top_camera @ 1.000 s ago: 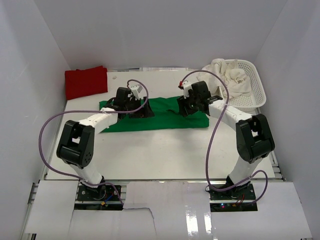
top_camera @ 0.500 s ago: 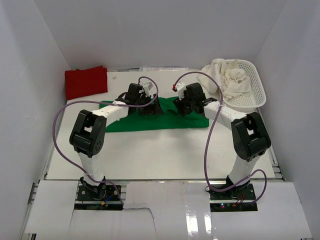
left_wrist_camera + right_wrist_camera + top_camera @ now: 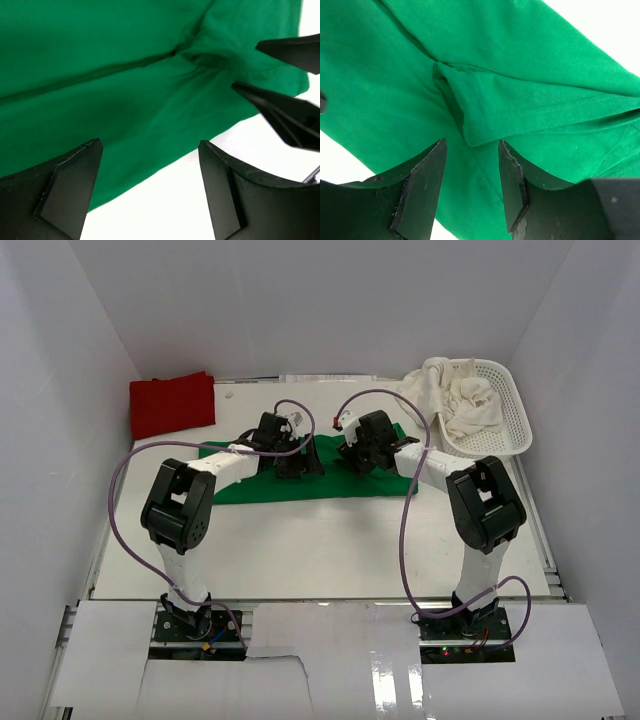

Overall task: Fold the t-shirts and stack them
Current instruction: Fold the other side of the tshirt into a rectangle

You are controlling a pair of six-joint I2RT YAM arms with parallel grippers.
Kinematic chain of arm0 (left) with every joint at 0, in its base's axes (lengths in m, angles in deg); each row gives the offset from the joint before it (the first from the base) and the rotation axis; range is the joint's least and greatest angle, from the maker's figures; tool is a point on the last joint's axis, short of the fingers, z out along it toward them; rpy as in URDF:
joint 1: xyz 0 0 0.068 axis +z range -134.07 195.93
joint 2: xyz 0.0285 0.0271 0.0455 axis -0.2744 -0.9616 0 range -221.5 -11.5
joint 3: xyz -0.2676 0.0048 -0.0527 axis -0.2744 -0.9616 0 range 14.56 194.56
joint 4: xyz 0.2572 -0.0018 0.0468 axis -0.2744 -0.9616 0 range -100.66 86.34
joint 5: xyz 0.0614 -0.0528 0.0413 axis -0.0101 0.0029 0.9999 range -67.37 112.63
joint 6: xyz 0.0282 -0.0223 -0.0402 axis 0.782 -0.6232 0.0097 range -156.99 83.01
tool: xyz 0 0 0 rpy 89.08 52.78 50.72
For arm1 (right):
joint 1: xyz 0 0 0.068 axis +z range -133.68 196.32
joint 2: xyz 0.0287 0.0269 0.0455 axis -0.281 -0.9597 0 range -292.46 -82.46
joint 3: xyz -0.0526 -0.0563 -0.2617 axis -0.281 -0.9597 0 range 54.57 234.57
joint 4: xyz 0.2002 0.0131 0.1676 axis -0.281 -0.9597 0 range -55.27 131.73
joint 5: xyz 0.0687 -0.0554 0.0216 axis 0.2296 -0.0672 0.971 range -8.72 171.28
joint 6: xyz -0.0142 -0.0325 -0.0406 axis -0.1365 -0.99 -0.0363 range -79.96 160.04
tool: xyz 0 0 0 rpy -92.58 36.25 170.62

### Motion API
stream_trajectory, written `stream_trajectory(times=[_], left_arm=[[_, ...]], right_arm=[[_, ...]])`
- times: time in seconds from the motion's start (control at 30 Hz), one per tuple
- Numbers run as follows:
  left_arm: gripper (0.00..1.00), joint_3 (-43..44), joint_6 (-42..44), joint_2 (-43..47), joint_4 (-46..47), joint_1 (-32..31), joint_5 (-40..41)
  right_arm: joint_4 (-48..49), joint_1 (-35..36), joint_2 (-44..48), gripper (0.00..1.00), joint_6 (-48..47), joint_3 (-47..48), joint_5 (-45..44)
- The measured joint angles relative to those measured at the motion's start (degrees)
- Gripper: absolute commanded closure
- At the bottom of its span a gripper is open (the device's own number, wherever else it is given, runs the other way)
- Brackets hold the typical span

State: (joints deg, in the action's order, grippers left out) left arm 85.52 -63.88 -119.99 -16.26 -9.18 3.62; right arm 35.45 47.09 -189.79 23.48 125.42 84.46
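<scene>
— The left arm point(image 3: 215, 468)?
— Stretched far and inward, left gripper point(image 3: 149, 145) spread open over the green t-shirt point(image 3: 330, 480) in the middle of the table point(image 3: 300, 540).
— The right arm point(image 3: 440, 465)?
— Folded inward, right gripper point(image 3: 471, 144) parted above a raised shirt fold

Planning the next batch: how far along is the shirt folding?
Done: the red shirt lies folded at the far left corner. In hand: the green shirt lies partly folded mid-table, with the left end effector and right end effector open over it. Left: the cream shirts sit crumpled in the basket, and nothing is stacked yet.
</scene>
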Motion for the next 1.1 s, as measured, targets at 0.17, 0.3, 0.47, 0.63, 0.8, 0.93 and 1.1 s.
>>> stream_trajectory(times=[0.17, 0.3, 0.47, 0.63, 0.8, 0.93, 1.1], left_arm=[[0.13, -3.0, -2.4, 0.0, 0.7, 2.4, -1.2], [0.13, -3.8, -3.5, -0.1, 1.1, 4.4, -2.3], [0.13, -4.3, -4.2, -0.3, 2.4, 4.7, -3.1], [0.14, -5.0, -4.5, -0.3, 4.2, 4.8, -3.8], [0.14, -5.7, -4.5, -0.3, 5.3, 4.9, -4.3], [0.14, -5.8, -4.5, -0.3, 5.6, 5.1, -4.5], [0.14, -6.0, -4.5, -0.3, 5.9, 5.1, -4.8]], right_arm=[[0.0, 0.0, -1.4, 0.51, -0.2, 0.5, 0.0], [0.0, 0.0, -2.9, 0.56, -0.3, 2.0, 0.0], [0.0, 0.0, -3.7, 0.67, -0.4, 3.2, 0.0], [0.1, 0.0, -4.6, 0.83, -0.6, 5.0, -0.5], [-0.1, 0.0, -7.1, 0.83, -0.5, 8.0, -0.7], [-0.9, 0.0, -8.9, 0.82, -0.6, 10.6, -0.6], [-1.4, 0.0, -12.4, 0.81, -2.0, 16.5, -0.9]])
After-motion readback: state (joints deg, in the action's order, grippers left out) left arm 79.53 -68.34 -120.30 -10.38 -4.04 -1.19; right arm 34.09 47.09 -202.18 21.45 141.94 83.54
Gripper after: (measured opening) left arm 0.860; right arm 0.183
